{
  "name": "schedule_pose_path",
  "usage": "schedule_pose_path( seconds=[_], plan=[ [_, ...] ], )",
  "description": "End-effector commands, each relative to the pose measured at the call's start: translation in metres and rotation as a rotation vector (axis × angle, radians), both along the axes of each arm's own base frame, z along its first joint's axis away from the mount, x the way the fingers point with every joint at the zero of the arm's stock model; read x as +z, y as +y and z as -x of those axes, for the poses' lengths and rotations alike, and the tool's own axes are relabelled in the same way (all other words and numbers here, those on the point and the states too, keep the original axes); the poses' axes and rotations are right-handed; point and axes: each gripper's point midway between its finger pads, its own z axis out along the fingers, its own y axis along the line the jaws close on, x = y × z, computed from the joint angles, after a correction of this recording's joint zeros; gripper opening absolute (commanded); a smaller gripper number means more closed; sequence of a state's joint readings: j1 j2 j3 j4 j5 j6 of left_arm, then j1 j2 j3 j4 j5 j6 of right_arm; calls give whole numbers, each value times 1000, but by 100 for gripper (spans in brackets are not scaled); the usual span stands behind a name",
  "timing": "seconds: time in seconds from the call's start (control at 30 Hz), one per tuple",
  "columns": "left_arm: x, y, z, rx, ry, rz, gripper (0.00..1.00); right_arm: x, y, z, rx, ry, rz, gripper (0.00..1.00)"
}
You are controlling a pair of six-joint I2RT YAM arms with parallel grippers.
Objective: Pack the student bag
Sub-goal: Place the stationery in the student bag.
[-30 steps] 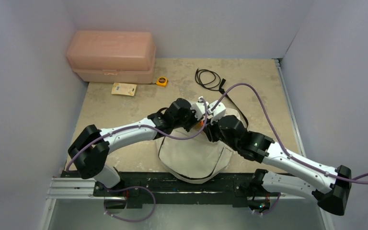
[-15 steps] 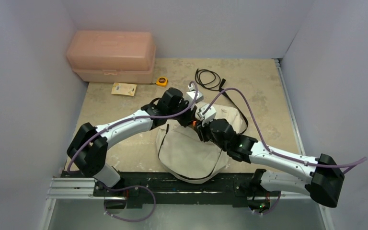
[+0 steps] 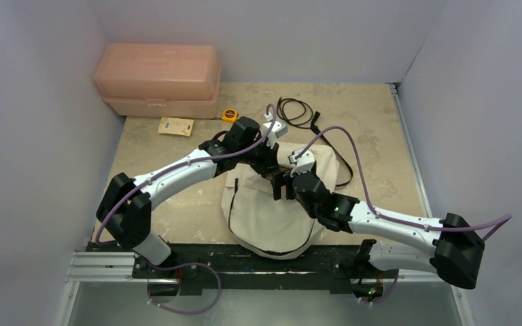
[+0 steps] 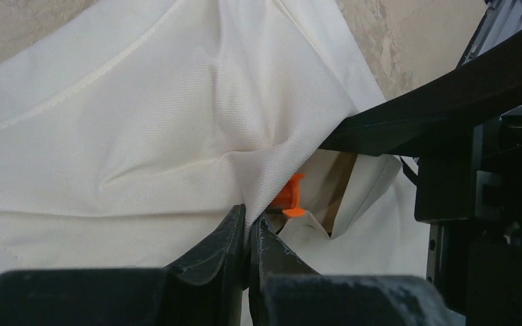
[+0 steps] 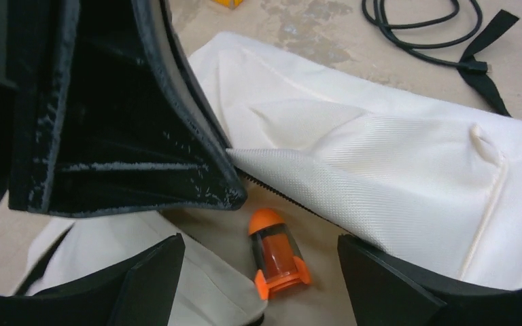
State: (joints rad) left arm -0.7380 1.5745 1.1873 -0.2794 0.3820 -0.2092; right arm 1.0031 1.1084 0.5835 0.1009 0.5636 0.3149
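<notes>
Lab test cell, blank walls [image 3: 279, 34], mounting rail [image 3: 102, 263]

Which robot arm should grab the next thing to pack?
Right, probably. The right gripper is open and holds nothing, above the orange capsule at the student bag's opening. The left gripper is busy pinching the bag's cloth.

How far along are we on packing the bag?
Done: one small orange item lies inside the open student bag. In hand: the left hand pinches its fabric up; the right hand is open over the item. Left, probably: yellow tape measure, yellow card and black cable lie on the table; bag unzipped.
</notes>
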Motion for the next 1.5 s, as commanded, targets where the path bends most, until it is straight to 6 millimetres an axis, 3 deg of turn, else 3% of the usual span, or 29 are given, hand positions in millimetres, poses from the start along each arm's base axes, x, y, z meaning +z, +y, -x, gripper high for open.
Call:
schedule_pose_path(
  seconds=[0.0, 0.17, 0.27, 0.37, 0.43, 0.63, 0.87, 0.93, 1.1, 1.17, 1.23, 1.3, 1.47],
  plan=[
    [46, -10, 0, 8, 3, 123, 0, 14, -31, -12, -286, 46, -101, 96],
    [40, -11, 0, 24, 38, 117, 0, 27, -15, 9, -183, 172, -157, 98],
    [37, -11, 0, 25, 53, 110, 0, 26, -7, 27, -75, 230, -163, 93],
    [35, -10, 2, 25, 63, 104, 0, 22, 2, 43, 18, 286, -187, 82],
    [34, -10, 3, 24, 72, 102, 0, 20, 9, 51, 65, 303, -235, 67],
    [30, -11, 9, 16, 97, 101, 0, 7, 14, 40, 39, 276, -246, 23],
    [31, -17, 17, -15, 104, 97, 0, -6, -4, 1, -180, 170, -224, 9],
    [28, -19, 19, -20, 107, 86, 0, -7, -12, -13, -274, 128, -238, 7],
    [23, -23, 18, -14, 124, 77, 0, 16, -15, -38, -334, -19, -291, 4],
    [23, -23, 17, -8, 125, 74, 0, 31, -16, -40, -319, -72, -318, 9],
    [23, -22, 17, 1, 125, 72, 1, 44, -15, -37, -279, -94, -329, 20],
    [23, -21, 16, 17, 135, 70, 6, 50, -12, -30, -234, -67, -320, 24],
    [33, -18, 23, 34, 179, 95, 35, 35, -8, 8, -79, 104, -270, 38]
  ],
)
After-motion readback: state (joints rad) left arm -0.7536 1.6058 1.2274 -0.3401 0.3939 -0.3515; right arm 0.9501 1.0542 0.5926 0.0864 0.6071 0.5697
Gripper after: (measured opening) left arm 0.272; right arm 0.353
